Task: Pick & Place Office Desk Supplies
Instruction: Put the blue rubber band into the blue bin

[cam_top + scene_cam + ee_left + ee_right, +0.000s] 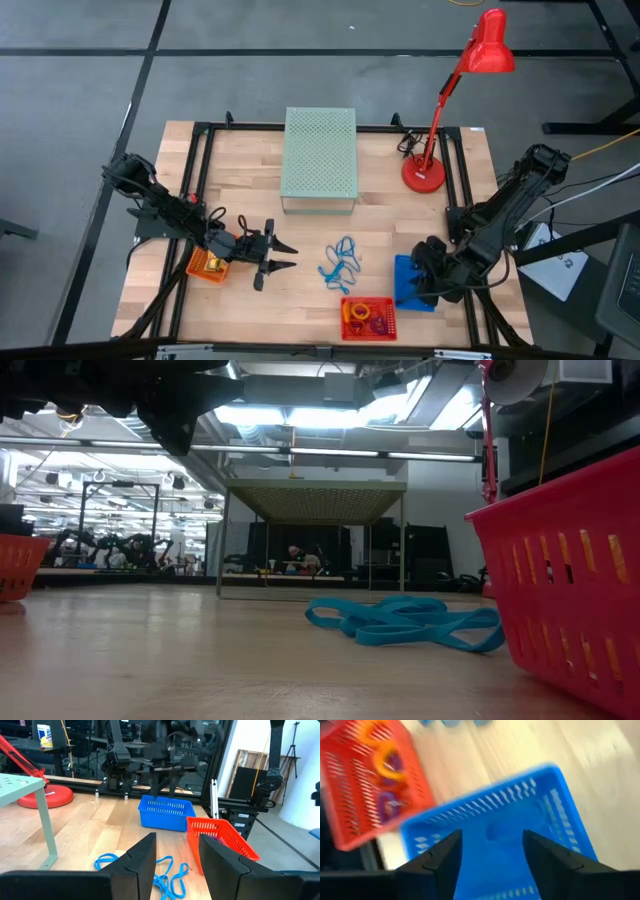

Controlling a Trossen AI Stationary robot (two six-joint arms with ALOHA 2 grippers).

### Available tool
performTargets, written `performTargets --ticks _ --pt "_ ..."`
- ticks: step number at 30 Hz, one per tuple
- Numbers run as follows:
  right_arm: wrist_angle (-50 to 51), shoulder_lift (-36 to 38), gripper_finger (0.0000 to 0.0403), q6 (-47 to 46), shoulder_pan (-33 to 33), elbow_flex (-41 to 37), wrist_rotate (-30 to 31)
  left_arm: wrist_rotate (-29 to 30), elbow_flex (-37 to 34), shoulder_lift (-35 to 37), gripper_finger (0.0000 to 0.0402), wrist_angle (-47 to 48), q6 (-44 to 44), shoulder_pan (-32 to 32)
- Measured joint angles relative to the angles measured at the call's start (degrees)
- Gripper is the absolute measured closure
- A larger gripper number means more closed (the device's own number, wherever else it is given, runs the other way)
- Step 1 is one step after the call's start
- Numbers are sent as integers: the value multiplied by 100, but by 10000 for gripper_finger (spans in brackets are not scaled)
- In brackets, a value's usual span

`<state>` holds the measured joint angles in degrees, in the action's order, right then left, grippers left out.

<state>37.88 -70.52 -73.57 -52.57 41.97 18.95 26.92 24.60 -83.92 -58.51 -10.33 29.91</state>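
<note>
- High view: the left gripper is released and empty, left of the middle of the surface, beside an orange basket. The right gripper hangs over the blue basket near the front right corner. The blue loops lie at the front middle; the ring clips sit in the red basket at the front edge.
- Low view: the loops lie flat beside the red basket.
- Left wrist view: the fingers are apart, holding nothing.
- Right wrist view: the fingers are apart above the blue basket, empty.

Bright, even overhead light with soft shadows; the right wrist view is smeared, probably by motion blur.
</note>
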Motion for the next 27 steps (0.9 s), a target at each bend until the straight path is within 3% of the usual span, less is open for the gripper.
performTargets --ticks 6,11,15,20,27 --pt "-47 0 199 1040 247 666 838 4 0 0 258 -1 4 0" --pt "-396 -175 215 2246 872 759 1438 4 0 0 258 -1 4 0" --pt "-626 -458 228 2960 1547 755 1100 6 0 0 258 -1 2 0" --pt "-1631 -903 230 3722 2317 755 272 4 0 0 258 -1 2 0" --pt "-2688 -1733 225 4728 2843 755 -722 4 0 0 258 -3 0 0"
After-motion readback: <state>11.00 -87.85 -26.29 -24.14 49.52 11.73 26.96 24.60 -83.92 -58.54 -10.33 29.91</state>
